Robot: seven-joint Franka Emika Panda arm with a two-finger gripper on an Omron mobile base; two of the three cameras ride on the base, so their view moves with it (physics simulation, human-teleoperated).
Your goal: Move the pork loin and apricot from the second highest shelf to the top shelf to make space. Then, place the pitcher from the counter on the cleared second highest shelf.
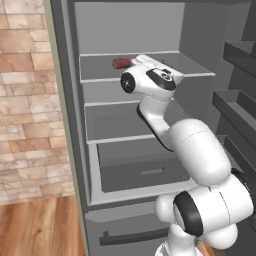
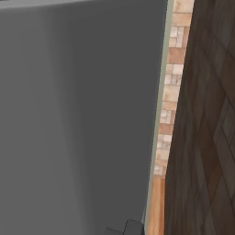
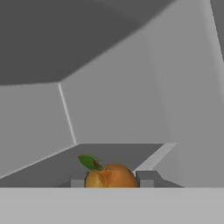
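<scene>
Orange apricot [image 3: 111, 176] with a green leaf sits right between the two dark finger tips in the hand view, gripper [image 3: 111, 179] clamped on it, jaws close either side of the fruit. Left base view: arm reaches into the open fridge at top shelf [image 1: 192, 65] height, hand over that shelf's near middle; the claw itself is hidden behind the white wrist there. Pork loin [image 1: 121, 62] lies on the top shelf already, just left of the hand, long axis running left-right along the shelf. Second highest shelf [image 1: 107, 125] below looks bare where visible, though the arm covers its right part. Key relation: grey shelf floor shows just under and beyond the apricot in the hand view, back wall further in, so the fruit looks to be at or barely above the top shelf, right of the meat. Likely step: set down and let go. Watch for rolling once freed.
</scene>
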